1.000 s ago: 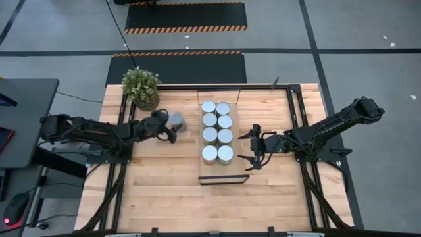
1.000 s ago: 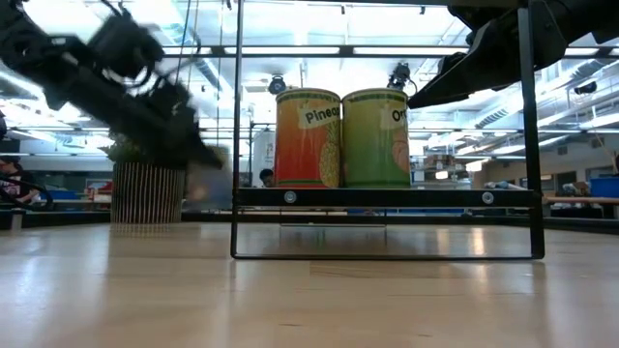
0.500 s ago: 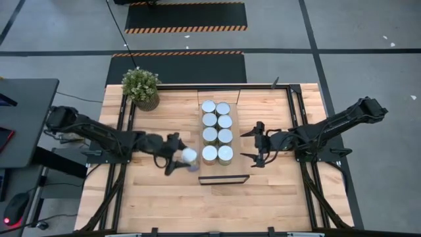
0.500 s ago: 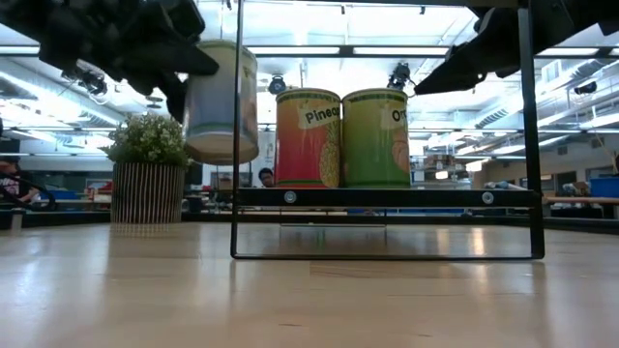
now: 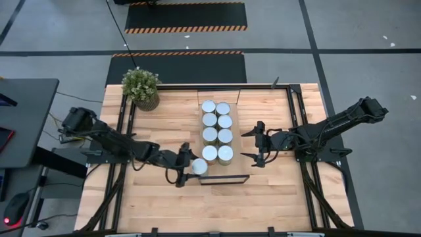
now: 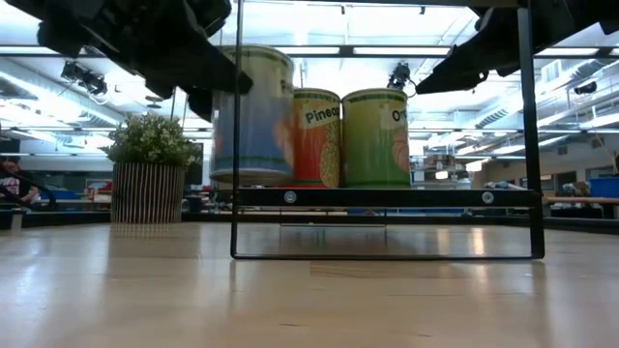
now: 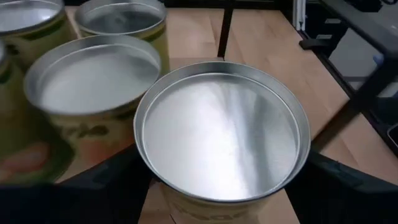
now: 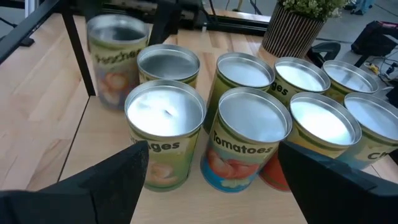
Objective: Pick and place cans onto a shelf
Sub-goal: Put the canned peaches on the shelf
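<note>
Shiny silver-topped cylindrical tin w/ pale label (image 5: 198, 166), clamped between fingers of left gripper (image 5: 189, 166), sits at near-left corner of long light-wood board shelf w/ thin dark metal frame (image 5: 245, 176), just beside front row of stacked tins. Held upright, lid level, prob. so it slots down next to neighbours w/o tipping; in low view appears just above shelf deck, base not clearly down yet. Gripped round the body, high on the sides, leaving lid free in left wrist view. Further back: eight more tins (image 5: 217, 131) in two tight rows, smooth metal lids w/ raised rims, paper labels in orange, green, teal. Packed close, likely to save deck space. Right gripper (image 5: 252, 144) waits just right of shelf, fingers spread wide, holding nothing. Planked wood tabletop (image 5: 171, 197), coarser than shelf board
</note>
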{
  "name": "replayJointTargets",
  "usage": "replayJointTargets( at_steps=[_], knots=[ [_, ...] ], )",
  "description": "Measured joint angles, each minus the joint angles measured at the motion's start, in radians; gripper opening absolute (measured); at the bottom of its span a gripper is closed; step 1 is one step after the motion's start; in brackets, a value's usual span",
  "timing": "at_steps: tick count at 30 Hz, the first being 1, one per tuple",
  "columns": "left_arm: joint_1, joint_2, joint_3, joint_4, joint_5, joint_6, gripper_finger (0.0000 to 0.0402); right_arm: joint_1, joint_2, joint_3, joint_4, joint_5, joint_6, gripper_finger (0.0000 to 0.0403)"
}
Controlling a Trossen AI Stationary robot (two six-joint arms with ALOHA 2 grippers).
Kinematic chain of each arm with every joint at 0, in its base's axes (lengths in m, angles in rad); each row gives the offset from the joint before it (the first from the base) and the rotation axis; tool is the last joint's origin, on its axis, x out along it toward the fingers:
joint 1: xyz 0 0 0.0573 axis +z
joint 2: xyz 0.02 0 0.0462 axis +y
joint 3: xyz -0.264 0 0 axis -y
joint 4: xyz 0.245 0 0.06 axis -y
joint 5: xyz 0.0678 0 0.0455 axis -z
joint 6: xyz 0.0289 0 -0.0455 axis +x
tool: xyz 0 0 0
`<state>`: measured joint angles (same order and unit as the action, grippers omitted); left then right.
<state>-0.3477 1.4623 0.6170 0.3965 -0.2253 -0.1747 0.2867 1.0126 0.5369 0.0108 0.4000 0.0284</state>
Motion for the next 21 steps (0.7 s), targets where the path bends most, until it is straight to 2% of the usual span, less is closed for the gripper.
replayJointTargets(
  at_steps=[7,21],
  knots=[
    [-0.001,0.059,0.061,-0.004,0.000,0.028,0.0316,0.000,0.000,0.000,0.000,0.000,0.003,0.0366],
    [0.003,0.079,0.062,0.031,0.000,0.002,0.0316,0.000,0.000,0.000,0.002,0.000,0.003,0.0366]
  ],
)
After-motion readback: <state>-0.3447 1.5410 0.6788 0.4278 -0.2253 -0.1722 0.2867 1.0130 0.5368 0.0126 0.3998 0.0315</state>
